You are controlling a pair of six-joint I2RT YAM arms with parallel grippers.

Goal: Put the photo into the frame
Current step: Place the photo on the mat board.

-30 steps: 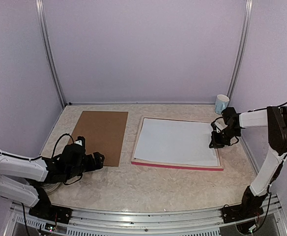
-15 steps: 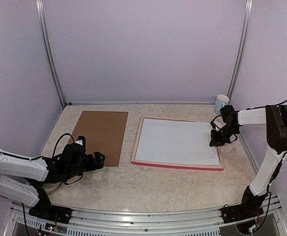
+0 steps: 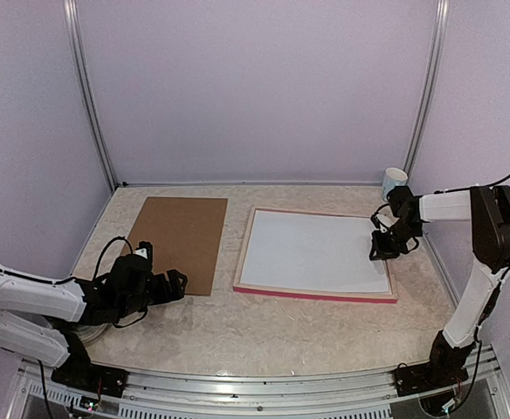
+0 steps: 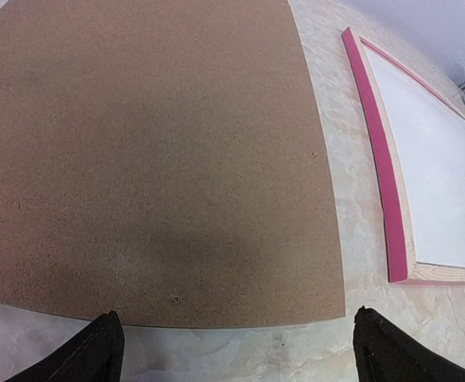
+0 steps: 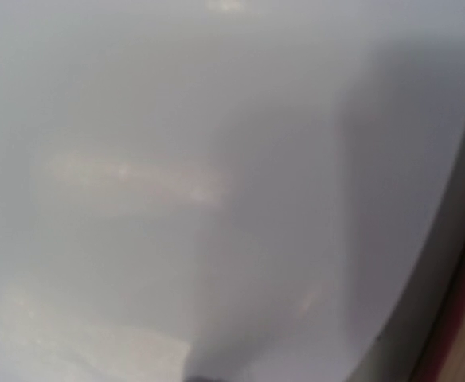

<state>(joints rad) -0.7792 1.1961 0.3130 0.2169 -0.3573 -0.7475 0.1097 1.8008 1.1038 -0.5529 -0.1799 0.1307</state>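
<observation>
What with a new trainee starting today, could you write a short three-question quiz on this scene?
1. Fill in: the left gripper has its jaws ____.
2. True or false: the brown backing board lies to the left of the frame, apart from it.
3. Which gripper is over the white sheet? A: left gripper. B: right gripper. C: neither.
Key: 1 open; 2 true; 3 B.
</observation>
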